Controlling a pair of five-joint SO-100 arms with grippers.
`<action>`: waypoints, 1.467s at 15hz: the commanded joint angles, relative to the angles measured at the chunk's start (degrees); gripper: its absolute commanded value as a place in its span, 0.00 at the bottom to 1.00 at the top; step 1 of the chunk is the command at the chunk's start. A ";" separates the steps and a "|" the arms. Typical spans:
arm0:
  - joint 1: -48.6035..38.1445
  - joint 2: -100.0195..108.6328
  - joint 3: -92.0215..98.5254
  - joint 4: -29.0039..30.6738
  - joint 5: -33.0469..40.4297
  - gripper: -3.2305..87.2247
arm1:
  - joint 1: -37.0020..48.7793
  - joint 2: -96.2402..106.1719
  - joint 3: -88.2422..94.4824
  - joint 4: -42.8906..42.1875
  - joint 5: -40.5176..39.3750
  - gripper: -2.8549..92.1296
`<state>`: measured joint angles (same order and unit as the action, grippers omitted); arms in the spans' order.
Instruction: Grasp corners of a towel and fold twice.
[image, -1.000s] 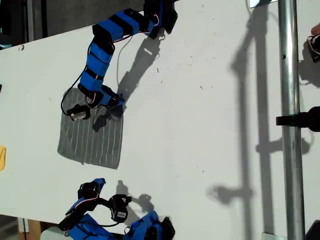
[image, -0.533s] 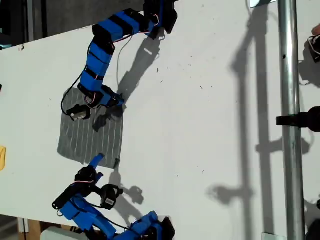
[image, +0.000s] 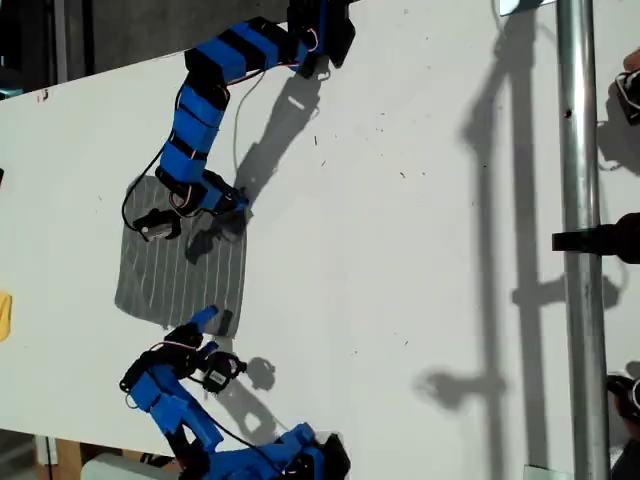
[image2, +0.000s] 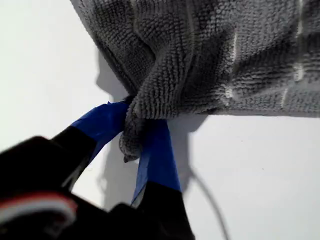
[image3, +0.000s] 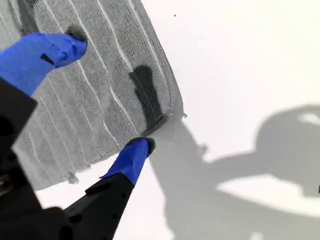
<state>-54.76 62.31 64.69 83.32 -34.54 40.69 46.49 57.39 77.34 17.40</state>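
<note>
While my first pincer (image2: 142, 145) pinches one corner (image2: 131, 135) of the towel (image: 185, 275), my second pincer (image3: 107, 92), spread wide, has come forward from the counter (image: 420, 250) edge to the near corner (image3: 167, 117), one fingertip (image3: 137, 147) beside it. I judge both corners are nearly ready for the first fold. The metal pole (image: 585, 240) stands well apart; nothing blocks the cloth.

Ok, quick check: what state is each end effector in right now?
My first gripper: shut on a bunched corner of the grey striped cloth towel.
My second gripper: open, blue fingers straddling another corner of the towel, nothing held.
</note>
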 joint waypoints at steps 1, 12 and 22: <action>0.00 -3.96 -2.64 -1.49 -1.93 0.38 | -0.35 0.35 0.44 0.18 -0.18 0.03; 2.29 -11.60 -9.49 6.24 -5.01 0.00 | -1.23 4.13 3.25 0.00 1.23 0.03; 39.20 36.91 31.64 3.08 -30.06 0.00 | -39.99 41.22 27.60 10.55 32.34 0.03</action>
<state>-22.94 88.07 89.65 87.89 -58.89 7.38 81.83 85.25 85.25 43.15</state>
